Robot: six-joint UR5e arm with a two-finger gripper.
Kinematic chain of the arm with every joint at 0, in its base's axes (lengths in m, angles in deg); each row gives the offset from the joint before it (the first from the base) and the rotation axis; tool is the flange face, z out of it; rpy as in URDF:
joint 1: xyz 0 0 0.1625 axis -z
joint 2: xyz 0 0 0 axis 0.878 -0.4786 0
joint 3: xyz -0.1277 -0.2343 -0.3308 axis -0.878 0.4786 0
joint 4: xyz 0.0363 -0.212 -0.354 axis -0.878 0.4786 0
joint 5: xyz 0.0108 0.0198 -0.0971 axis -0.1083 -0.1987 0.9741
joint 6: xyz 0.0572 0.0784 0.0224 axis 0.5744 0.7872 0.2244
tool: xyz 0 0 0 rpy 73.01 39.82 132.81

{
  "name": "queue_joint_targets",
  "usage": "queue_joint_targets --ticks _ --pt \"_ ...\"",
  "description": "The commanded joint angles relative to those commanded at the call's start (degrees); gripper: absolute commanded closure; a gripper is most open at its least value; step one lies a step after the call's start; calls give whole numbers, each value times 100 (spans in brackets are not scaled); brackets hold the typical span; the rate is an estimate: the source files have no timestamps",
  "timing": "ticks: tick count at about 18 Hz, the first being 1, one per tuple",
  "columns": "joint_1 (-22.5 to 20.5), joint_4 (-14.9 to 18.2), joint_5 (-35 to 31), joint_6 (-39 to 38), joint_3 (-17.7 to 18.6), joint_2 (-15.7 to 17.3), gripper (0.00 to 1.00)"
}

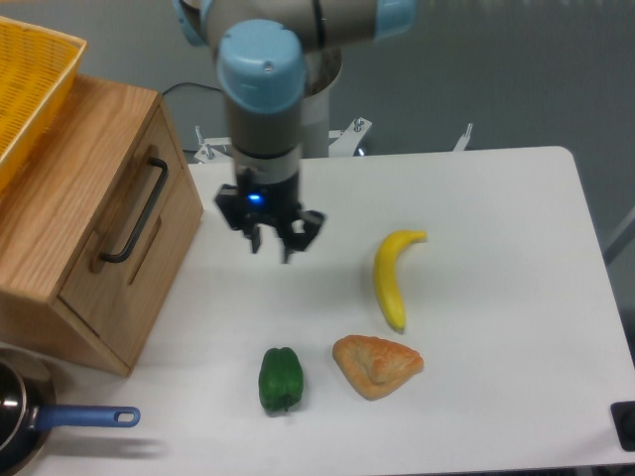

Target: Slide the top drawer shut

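The top drawer (149, 198) has a light oak front panel and a black bar handle (132, 210). Its front sits flush with the wooden cabinet (69, 208) at the left of the table. My gripper (270, 242) hangs over the white table well to the right of the drawer, apart from it. Its fingers point down, spread open, with nothing between them.
A yellow basket (30, 84) rests on top of the cabinet. On the table lie a banana (392, 273), a pastry (376, 364) and a green pepper (280, 378). A pan with a blue handle (79, 417) sits at the front left corner.
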Motion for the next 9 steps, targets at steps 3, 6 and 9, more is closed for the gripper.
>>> queue_joint_targets --ticks 3,6,9 --pt "-396 26 52 510 0 18 0" --pt "-642 17 53 844 53 9 0" --pt "-1046 0 43 1423 254 53 0"
